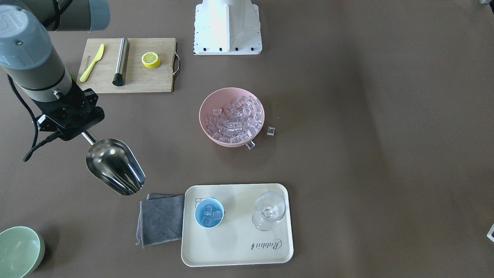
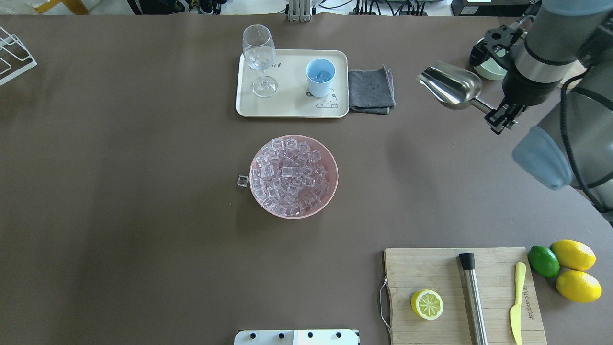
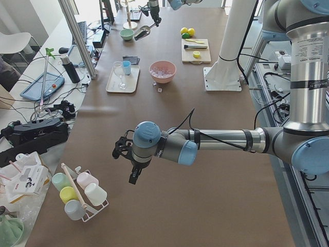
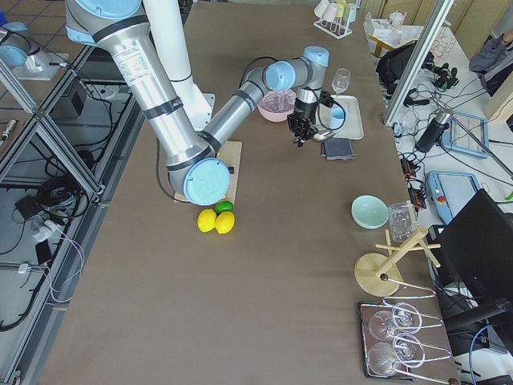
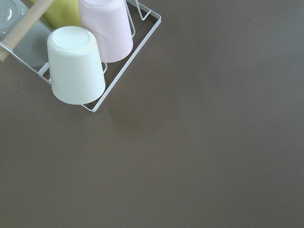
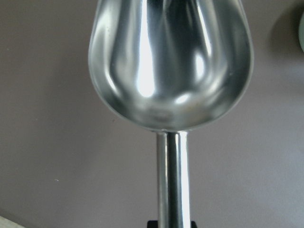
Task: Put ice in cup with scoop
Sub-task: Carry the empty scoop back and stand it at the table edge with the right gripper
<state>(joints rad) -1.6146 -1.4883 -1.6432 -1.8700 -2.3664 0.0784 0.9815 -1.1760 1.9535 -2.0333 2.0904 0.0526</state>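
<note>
Reading the overhead view as a clock face with 12 at the far edge, the right end effector [image 2: 501,118] is closed on the short handle of the steel scoop [image 2: 450,85]. It holds the scoop clear of the worktop [image 2: 143,215] at about 2 o'clock from the pink bowl [image 2: 336,168], with the trough facing up and empty. The ice [image 2: 289,175] is heaped in that bowl at mid-worktop. A stray cube [image 2: 243,181] lies just beside the rim at 9 o'clock, and the front-facing view shows a second one against the bowl. The light-blue cup [image 2: 320,76] stands on the cream tray [image 2: 287,109] at roughly 12 to 1 o'clock from the bowl and already holds a few cubes, so the step in hand looks like carrying the scoop away from the bowl to put it down. For any further load, bring the scoop in low over the rim at 2 o'clock with its mouth tipped down, and slide it shallowly under the pile rather than digging. Take a modest load, since the cup is narrower than the trough, and level the scoop before lifting; the loose cubes suggest the ice spills readily. When pouring, centre the scoop's lip over the cup and tilt slowly, keeping away from the wine glass [image 2: 259,52] at the cup's 9 o'clock and the grey cloth [image 2: 371,90] at its 3 o'clock. The left end effector [image 3: 134,172] hangs near a rack of upturned tumblers [image 3: 77,195] at the worktop's left end; I cannot tell whether it is open or closed.
</note>
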